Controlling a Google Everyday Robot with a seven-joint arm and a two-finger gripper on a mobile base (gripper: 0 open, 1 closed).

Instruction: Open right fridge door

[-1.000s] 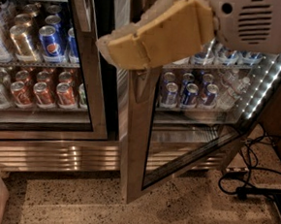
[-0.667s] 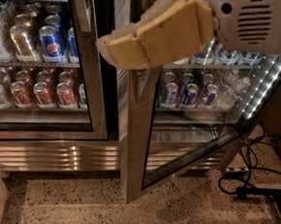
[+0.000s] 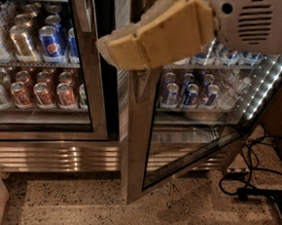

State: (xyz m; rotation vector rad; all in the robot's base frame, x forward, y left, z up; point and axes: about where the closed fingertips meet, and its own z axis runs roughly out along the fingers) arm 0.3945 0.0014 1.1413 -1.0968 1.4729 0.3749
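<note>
The pincer (image 3: 117,48) hangs in front of the fridge, its tan padded tip in front of the steel edge of the right fridge door (image 3: 136,148). It is open, but we cannot tell whether it touches the door. Behind it we see the pale housing of the arm (image 3: 258,21).

The right fridge door stands upright, long axis vertical, and is swung well out from the cabinet. Its free steel edge points toward us and its far side runs back to the right, beside a strip of lights (image 3: 275,78). Through its glass we see shelves of cans (image 3: 189,91).

Against the frame a second ago, we find nothing moved: pincer and door sit alike.
</note>
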